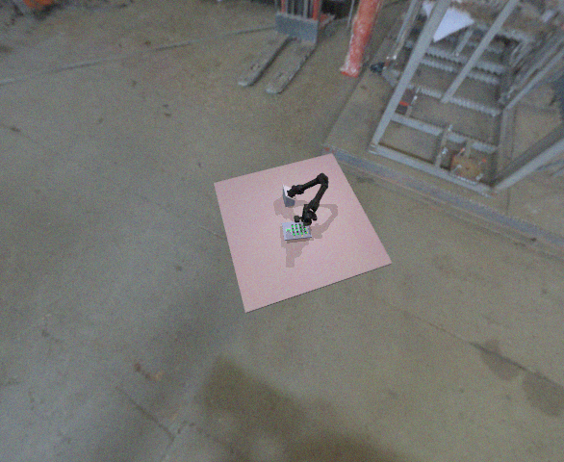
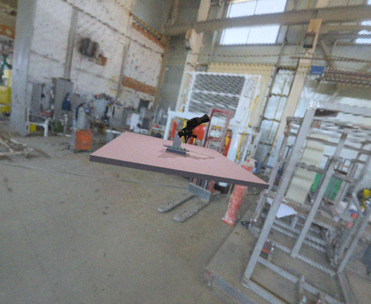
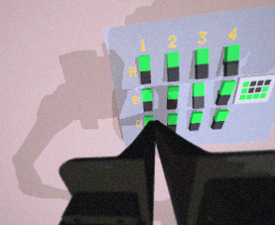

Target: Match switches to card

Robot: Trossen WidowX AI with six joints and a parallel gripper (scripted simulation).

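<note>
The switch panel (image 1: 297, 239) (image 2: 176, 151) (image 3: 256, 56) is pale blue, with rows A, B, C and columns 1 to 4 of green and dark grey switches. My gripper (image 1: 306, 223) (image 2: 186, 140) (image 3: 155, 123) is shut and empty. In the wrist view its tips overlap the near part of switch C1 (image 3: 148, 118) and reach close to switch C2 (image 3: 173, 119); contact cannot be told. The card (image 3: 254, 89) seems to show green then three dark in the far row, green, dark, dark, green in the middle, and all green in the near row. Exact switch tilts are hard to tell.
The panel lies on a pink table top (image 1: 252, 269) (image 2: 130, 157). A grey-white upright piece (image 1: 288, 196) (image 2: 176, 140) stands near the arm's base. The arm's shadow falls over the left of the panel and the table.
</note>
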